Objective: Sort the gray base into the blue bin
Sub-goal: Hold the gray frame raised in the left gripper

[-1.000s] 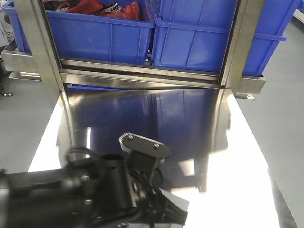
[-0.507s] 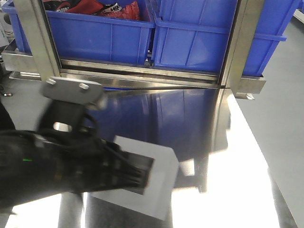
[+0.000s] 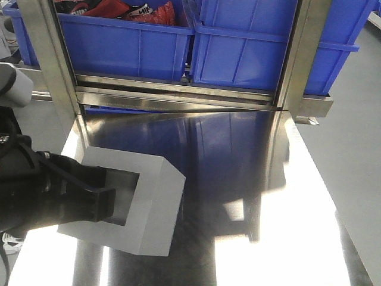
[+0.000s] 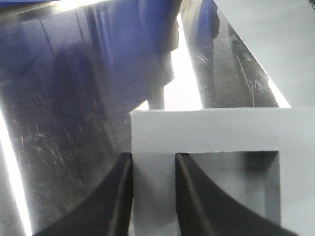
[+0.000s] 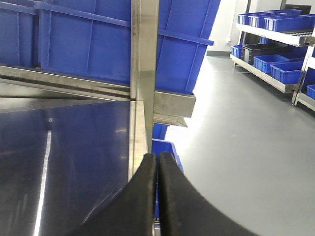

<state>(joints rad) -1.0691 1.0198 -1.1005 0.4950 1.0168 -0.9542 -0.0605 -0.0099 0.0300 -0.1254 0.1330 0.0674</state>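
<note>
Squarely, curved black left gripper [image 4: 152, 161] pinches the matte, boxy gray base [image 4: 211, 130].

The gray base [image 3: 158, 205] looks matte, the metal table [image 3: 238, 179] glossy and scratched, the blue bin [image 3: 119, 44] plastic.

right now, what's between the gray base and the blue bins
Front view: only bare shiny tabletop, then the steel rail, separates the gray base from the blue bins.
</note>
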